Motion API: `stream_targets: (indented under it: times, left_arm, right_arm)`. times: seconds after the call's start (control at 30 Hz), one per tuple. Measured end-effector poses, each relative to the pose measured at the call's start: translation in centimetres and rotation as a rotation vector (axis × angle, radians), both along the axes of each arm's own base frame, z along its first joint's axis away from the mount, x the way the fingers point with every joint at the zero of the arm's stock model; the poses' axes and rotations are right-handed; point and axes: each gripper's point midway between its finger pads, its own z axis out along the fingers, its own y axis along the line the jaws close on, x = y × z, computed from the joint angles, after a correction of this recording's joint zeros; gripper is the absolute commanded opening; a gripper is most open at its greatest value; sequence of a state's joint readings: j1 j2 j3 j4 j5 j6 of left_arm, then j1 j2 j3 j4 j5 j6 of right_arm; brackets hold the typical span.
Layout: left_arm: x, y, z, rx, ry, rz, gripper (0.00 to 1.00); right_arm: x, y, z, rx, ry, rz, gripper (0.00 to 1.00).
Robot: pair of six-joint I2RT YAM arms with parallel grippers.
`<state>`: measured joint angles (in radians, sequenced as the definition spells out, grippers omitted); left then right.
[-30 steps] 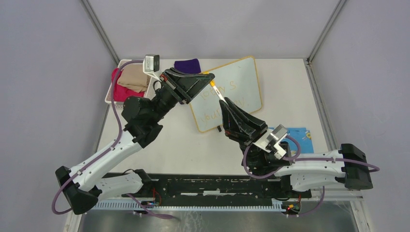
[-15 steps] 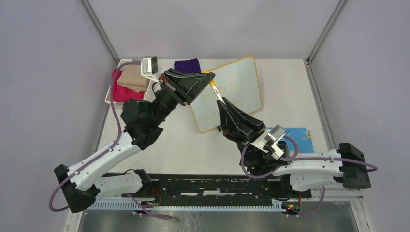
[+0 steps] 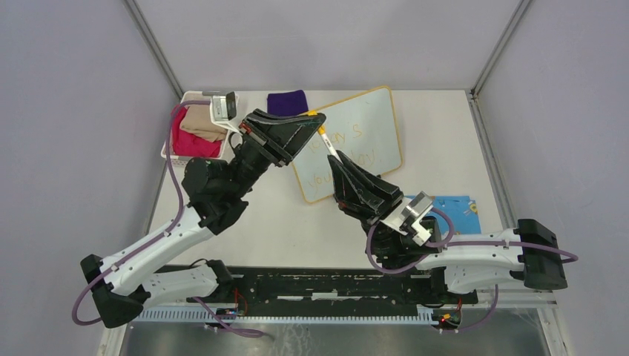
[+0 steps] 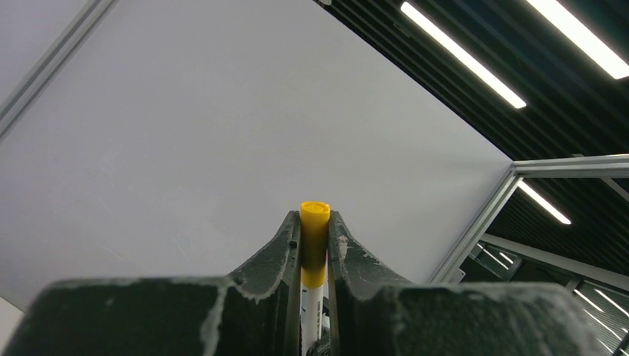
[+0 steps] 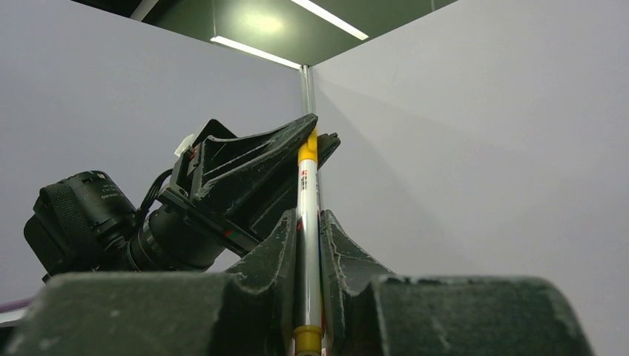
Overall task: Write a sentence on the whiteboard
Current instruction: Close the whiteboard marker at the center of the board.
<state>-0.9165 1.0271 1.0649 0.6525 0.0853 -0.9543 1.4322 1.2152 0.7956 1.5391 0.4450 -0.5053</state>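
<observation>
The whiteboard [image 3: 374, 119] lies tilted at the back middle of the table. The sentence [image 3: 354, 146] is in faint yellow-orange on it, partly hidden by the arms. A white marker [image 3: 327, 141] with a yellow cap is held above the board's left part by both grippers. My left gripper [image 3: 316, 119] is shut on the yellow cap [image 4: 314, 226]. My right gripper [image 3: 335, 159] is shut on the white barrel [image 5: 307, 215]. In the right wrist view the left gripper [image 5: 305, 133] sits over the marker's far end.
A white basket [image 3: 166, 148] with pink and beige cloths stands at the back left. A purple cloth [image 3: 288, 101] lies behind the left gripper. A blue cartoon-print cloth [image 3: 458, 205] lies at the right, partly under the right arm. Grey walls enclose the table.
Both grippers have shifted a little to the left with the marker still between them. A little more of the writing shows to their right.
</observation>
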Motion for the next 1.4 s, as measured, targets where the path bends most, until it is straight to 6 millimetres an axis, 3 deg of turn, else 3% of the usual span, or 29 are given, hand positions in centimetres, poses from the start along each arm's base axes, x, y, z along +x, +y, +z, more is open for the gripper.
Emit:
stream_targets:
  times: [0.1,0.2,0.27,0.5,0.73,1.03,1.4]
  left_arm:
    - [-0.4,0.3,0.1,0.000,-0.010,0.002,0.42]
    - [-2.6,-1.6,-2.6,0.106,0.004,-0.097,0.53]
    - [-2.6,-2.0,-3.4,0.134,0.013,-0.102,0.58]
    - [-3.3,-2.6,-5.7,0.243,0.031,-0.124,0.67]
    - [-2.9,-1.5,-5.0,0.255,0.011,-0.053,0.73]
    - [-2.5,0.0,-1.0,0.218,-0.054,0.039,0.69]
    - [-1.7,0.0,-1.6,0.239,-0.037,0.075,0.41]
  right_arm:
    - [-0.2,0.2,0.1,-0.002,-0.009,0.010,0.00]
    - [0.2,-0.1,0.2,0.000,-0.007,-0.003,0.00]
    - [0.5,-0.3,0.0,-0.002,0.008,-0.012,0.00]
    - [0.7,-1.3,0.3,0.001,0.010,-0.018,0.00]
    - [0.2,-1.5,0.1,-0.019,0.005,0.013,0.00]
    - [-0.7,-0.1,-0.3,-0.067,-0.021,0.080,0.00]
    - [-0.9,0.7,-1.2,-0.100,-0.022,0.105,0.00]
